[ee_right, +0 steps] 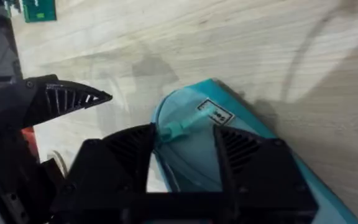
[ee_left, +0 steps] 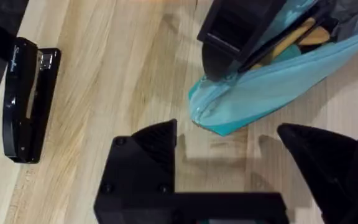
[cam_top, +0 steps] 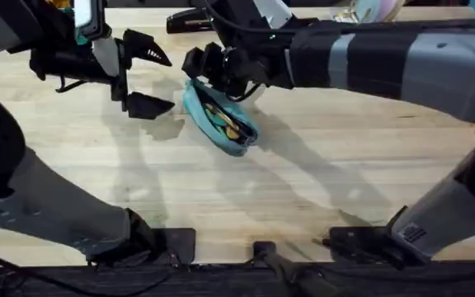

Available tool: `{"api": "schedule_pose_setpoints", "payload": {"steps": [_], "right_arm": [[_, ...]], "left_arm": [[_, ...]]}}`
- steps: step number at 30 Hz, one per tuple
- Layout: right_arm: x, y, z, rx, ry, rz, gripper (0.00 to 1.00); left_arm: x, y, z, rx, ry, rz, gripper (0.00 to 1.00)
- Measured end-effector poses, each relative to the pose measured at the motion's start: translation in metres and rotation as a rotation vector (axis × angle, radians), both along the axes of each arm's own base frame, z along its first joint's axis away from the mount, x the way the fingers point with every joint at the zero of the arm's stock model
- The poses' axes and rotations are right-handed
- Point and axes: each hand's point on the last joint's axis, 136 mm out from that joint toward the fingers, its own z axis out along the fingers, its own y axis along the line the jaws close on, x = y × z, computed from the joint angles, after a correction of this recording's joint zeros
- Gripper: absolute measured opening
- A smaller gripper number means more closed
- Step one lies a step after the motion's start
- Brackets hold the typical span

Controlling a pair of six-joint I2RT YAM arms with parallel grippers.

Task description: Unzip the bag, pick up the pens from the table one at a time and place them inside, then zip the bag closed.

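The teal bag (cam_top: 239,132) lies slanted on the table (cam_top: 303,190), its zipper open, with yellow pens (cam_top: 219,118) inside. In the left wrist view the pens (ee_left: 291,38) show through the opening of the bag (ee_left: 266,93). My right gripper (cam_top: 205,66) is at the bag's far end. In the right wrist view the right gripper (ee_right: 185,146) stands narrowly open with the teal zipper pull (ee_right: 176,129) between its fingers on the bag (ee_right: 241,118). My left gripper (cam_top: 149,80) hovers open just left of the bag, holding nothing. The left gripper (ee_left: 225,134) has the bag's end just beyond its fingertips.
A black stapler (ee_left: 27,99) lies on the table left of the bag's end, also at the back as a black stapler (cam_top: 190,19). The right arm (cam_top: 386,58) stretches across the far half of the table. Bare wood lies in front of the bag.
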Motion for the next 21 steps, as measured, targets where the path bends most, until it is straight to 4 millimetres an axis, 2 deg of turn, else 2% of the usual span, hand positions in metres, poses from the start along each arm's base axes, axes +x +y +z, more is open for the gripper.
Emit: {"api": "schedule_pose_setpoints", "payload": {"steps": [4, 13, 21], "right_arm": [[-0.0002, 0.0007, 0.0004, 0.005, 0.002, 0.0, 0.421], [-0.0003, 0.0024, 0.0015, 0.014, 0.002, 0.003, 0.049], [0.0004, 0.0032, 0.0026, -0.009, -0.034, 0.046, 0.031]], "left_arm": [[0.0, 0.0, 0.0, 0.0, 0.0, 0.0, 0.993], [0.0, 0.0, 0.0, 0.0, 0.0, 0.0, 0.993], [0.0, 0.0, 0.0, 0.0, 0.0, 0.0, 0.993]]}}
